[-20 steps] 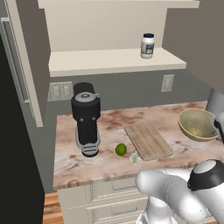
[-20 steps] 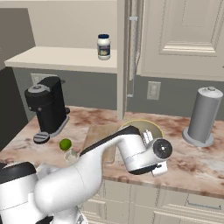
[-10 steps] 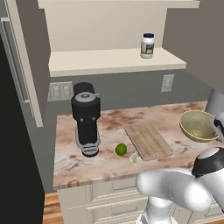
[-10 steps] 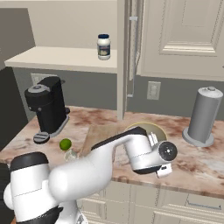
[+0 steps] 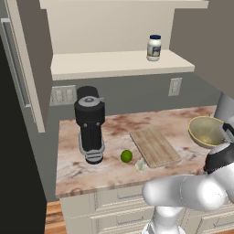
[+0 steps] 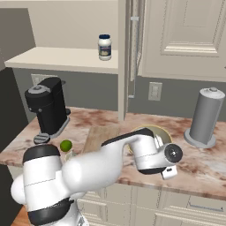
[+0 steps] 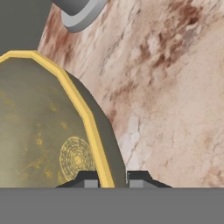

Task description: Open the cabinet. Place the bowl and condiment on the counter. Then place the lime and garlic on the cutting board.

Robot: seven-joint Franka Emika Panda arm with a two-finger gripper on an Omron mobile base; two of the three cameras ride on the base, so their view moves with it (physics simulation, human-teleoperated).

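While the arm reached low across the front of the surface [image 5: 183, 119], the gripper [image 7: 112, 178] sat at the near rim of the bowl [image 5: 206, 131], its jaws closed on that yellow rim, one finger inside the bowl and one outside as the hand view showed. The bowl hung just above the marbled surface to the right of the cutting board [image 5: 154, 146], apart from it, and in the right base view it lay mostly hidden behind the arm's wrist. The lime [image 5: 126, 156] lay on the surface just off the board's near left corner, not on the board. The garlic [image 5: 140, 166] sat just left of the board's near left corner, right of the lime and nearly touching the board; whether it touched could not be told. A black coffee machine [image 5: 90, 122] stood left of the board, beyond the lime. The condiment [image 5: 154, 47] stood upright on the open shelf [image 5: 109, 64] above and behind the board, near the shelf's right end. The cabinet [image 6: 185, 37] door beside that shelf stood swung open, edge-on in the right base view. A grey paper towel roll [image 6: 204, 116] stood upright well to the right of the board, past the bowl.
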